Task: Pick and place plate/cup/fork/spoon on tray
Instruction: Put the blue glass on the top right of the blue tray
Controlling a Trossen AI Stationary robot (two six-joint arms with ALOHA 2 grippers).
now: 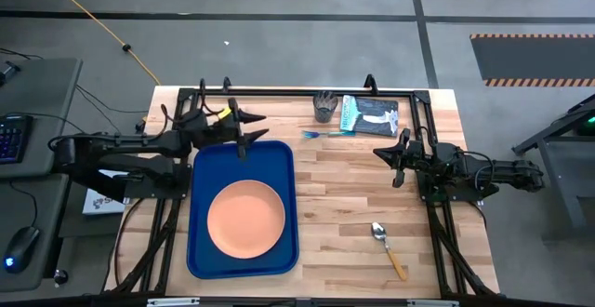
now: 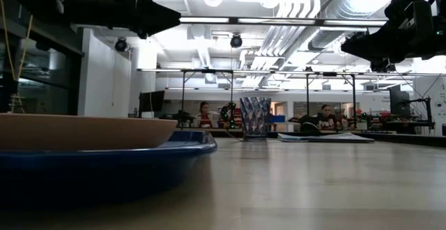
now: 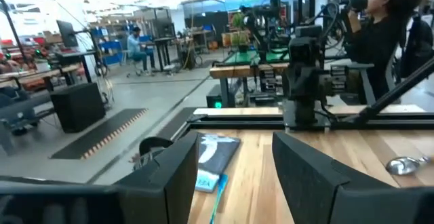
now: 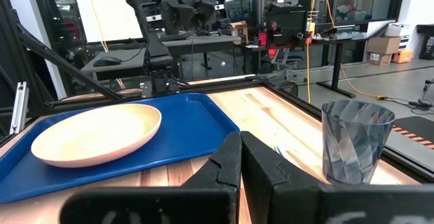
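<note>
The peach-orange plate (image 1: 245, 219) lies on the dark-blue tray (image 1: 208, 167) at the table's left. The dark see-through cup (image 1: 324, 107) stands upright at the far edge, and also shows in the right wrist view (image 4: 356, 142). The light-blue fork (image 1: 321, 134) lies flat just in front of the cup. The spoon (image 1: 389, 249) lies flat near the front right. My left gripper (image 1: 246, 126) is open and empty above the tray's far edge. My right gripper (image 1: 398, 158) is shut and empty, raised over the table right of centre.
A flat teal-and-black packet (image 1: 370, 114) lies right of the cup at the far edge. Black frame rails (image 1: 279, 93) run along the table's far edge and sides. Bare wood lies between the tray and the spoon. People sit in the room beyond the table (image 2: 203, 113).
</note>
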